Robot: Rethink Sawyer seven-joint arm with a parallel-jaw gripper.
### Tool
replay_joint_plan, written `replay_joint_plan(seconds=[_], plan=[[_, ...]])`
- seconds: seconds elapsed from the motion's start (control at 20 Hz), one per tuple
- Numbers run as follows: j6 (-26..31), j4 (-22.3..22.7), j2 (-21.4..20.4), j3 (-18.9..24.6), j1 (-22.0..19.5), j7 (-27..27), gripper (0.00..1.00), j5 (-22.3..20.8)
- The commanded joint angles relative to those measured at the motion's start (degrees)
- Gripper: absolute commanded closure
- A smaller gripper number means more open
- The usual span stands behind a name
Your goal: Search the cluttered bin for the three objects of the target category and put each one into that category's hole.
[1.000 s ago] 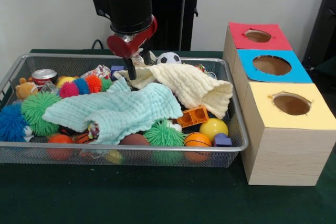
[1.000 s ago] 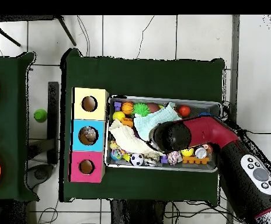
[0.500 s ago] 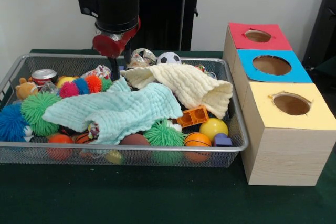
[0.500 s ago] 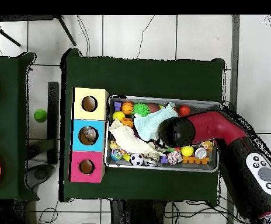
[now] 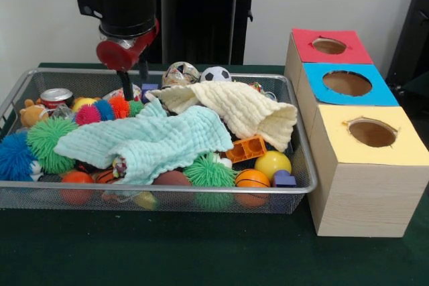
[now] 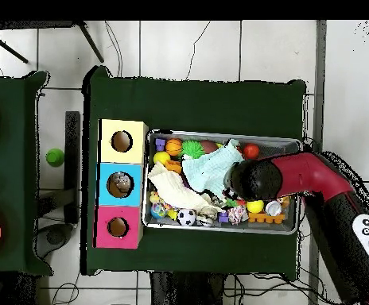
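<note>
Gripper (image 5: 133,78) is held empty, fingers wide open, above the bin's (image 5: 20,88) far side, apparently for searching | toys are buried under two cloths | blue box's hole (image 5: 347,83) is seen beside the bin on the desk.

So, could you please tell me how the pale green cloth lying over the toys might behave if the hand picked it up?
The pale green cloth drapes and folds over the toys, so it is probably floppy and would sag from a pinch. It looks thin, so likely light. Lying across the spiky green ball, it may drag neighbours.
</note>
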Motion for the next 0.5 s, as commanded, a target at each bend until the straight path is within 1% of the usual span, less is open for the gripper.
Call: replay_joint_plan(seconds=[0.05, 0.1, 0.25, 0.3, 0.4, 0.5], plan=[[3.86, -6.71, 0.55, 2.6, -3.75, -15.47, 0.0, 1.6], [4.48, -7.14, 0.3, 2.97, -4.07, -15.04, 0.0, 2.61], [6.8, -9.09, 0.2, 3.74, -5.22, -16.21, 0.0, 4.51], [7.37, -9.62, 0.2, 3.75, -5.26, -16.77, 0.0, 4.5], [8.98, -12.08, 0.61, 3.58, -5.08, -18.39, 0.0, 4.12], [10.09, -13.77, 1.0, 3.09, -4.55, -19.92, 0.0, 2.95]])
